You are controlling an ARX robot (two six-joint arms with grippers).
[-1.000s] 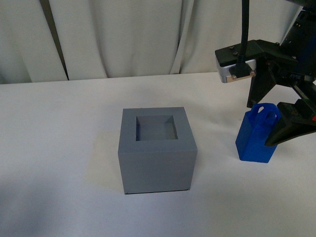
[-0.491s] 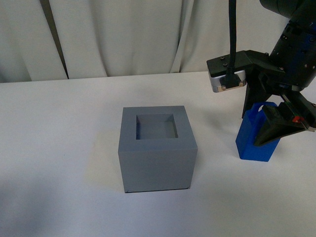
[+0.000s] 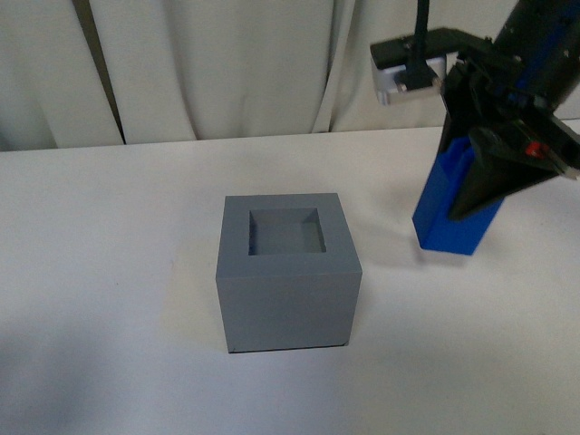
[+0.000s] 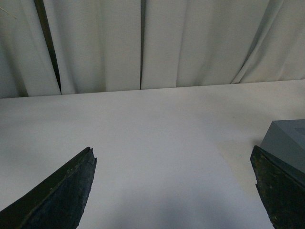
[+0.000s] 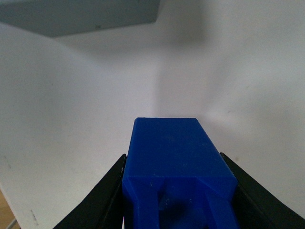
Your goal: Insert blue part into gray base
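The gray base (image 3: 286, 270) is a matte cube with a square recess in its top, standing mid-table. My right gripper (image 3: 485, 168) is shut on the blue part (image 3: 449, 213) and holds it tilted above the table, to the right of the base. In the right wrist view the blue part (image 5: 174, 162) sits clamped between the black fingers (image 5: 102, 198), with an edge of the base (image 5: 78, 16) beyond it. My left gripper (image 4: 176, 191) is open and empty over bare table, with a corner of the base (image 4: 286, 140) beside one finger.
The white table (image 3: 109, 272) runs back to a pale curtain (image 3: 227, 63). A black cable and the silver wrist camera (image 3: 408, 72) sit above the right gripper.
My right gripper has risen with the blue part, lifting it off the table and carrying it slightly left toward the base. The base has not moved.
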